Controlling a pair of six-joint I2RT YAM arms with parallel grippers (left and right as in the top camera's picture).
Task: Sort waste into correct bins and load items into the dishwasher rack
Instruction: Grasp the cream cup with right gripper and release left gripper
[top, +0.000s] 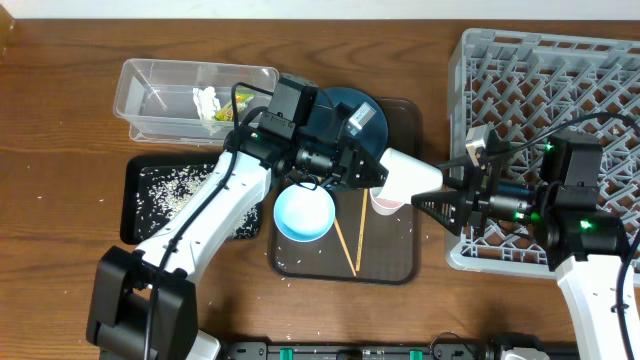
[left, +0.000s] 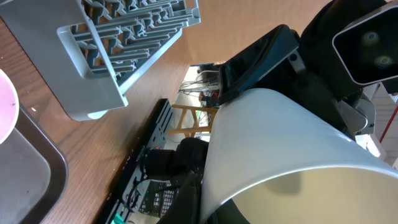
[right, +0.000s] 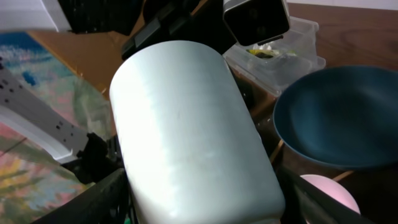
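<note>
The small white cup (top: 408, 172) hangs on its side above the brown serving tray (top: 392, 262), between the two arms. My left gripper (top: 378, 172) is shut on its rim; the left wrist view shows the cup's wall and pale inside (left: 280, 143). My right gripper (top: 432, 188) is open, a finger on each side of the cup's closed end. The cup fills the right wrist view (right: 186, 137). The pink cup (top: 385, 203) stands on the tray just below. The light-blue bowl (top: 304, 213), two chopsticks (top: 348, 240) and dark-blue plate (top: 345, 115) are on the tray.
The grey rack (top: 560, 60) stands at the right, under my right arm. The clear tub (top: 150, 85) at the back left holds the tissue (top: 206, 98) and the wrapper (top: 222, 113). The black tray (top: 140, 225) at the left holds rice (top: 175, 190). A few grains lie on the brown tray.
</note>
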